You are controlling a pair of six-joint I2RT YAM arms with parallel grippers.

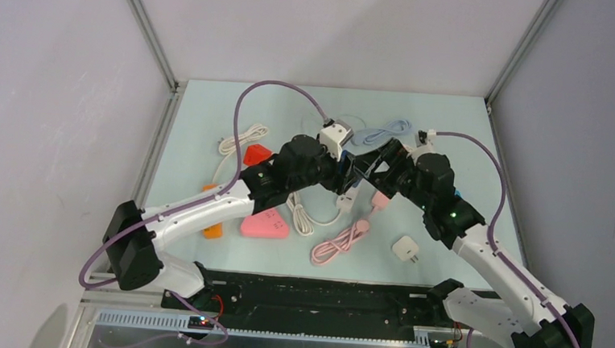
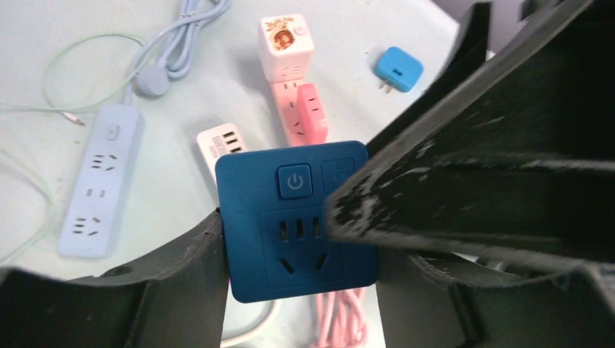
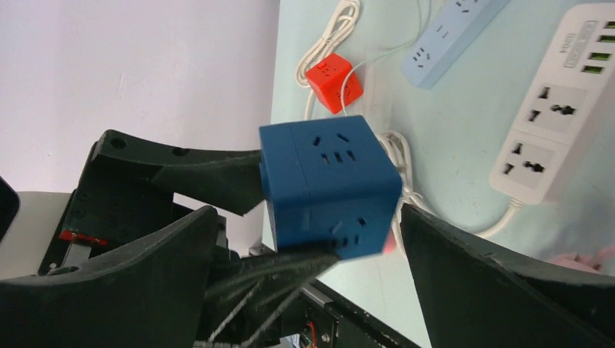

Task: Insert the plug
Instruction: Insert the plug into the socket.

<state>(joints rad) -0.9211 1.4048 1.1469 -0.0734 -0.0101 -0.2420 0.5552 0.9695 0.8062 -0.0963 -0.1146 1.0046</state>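
The left gripper's (image 2: 304, 254) fingers (image 2: 167, 290) were closed on the blue socket cube (image 2: 297, 217). One pad lay flat against the cube's side. In the right wrist view the other showed only as a blur under the cube. The cube was up in the air between the two arms, above the middle of the table (image 1: 202, 135), with its power button and one socket face turned toward the left wrist camera.

The right gripper (image 3: 308, 217) stood wide around the same cube (image 3: 326, 181). One finger (image 3: 145, 275) was plainly clear of it. The other came in just beside a corner, and I could not tell whether it touched.

On the table below, a small blue plug adapter (image 2: 399, 69) lay by itself on its side, prongs showing. Nearer the cube stood a white socket cube with a sticker (image 2: 286, 43) on top of a pink power strip, beside a white USB strip (image 2: 221, 141). A pale blue power strip (image 2: 98, 192) lay further off. A red socket cube (image 3: 333, 81) sat near the left edge, and a coiled pink cable (image 1: 340, 242) and a white adapter (image 1: 406, 247) lay toward the arm bases.
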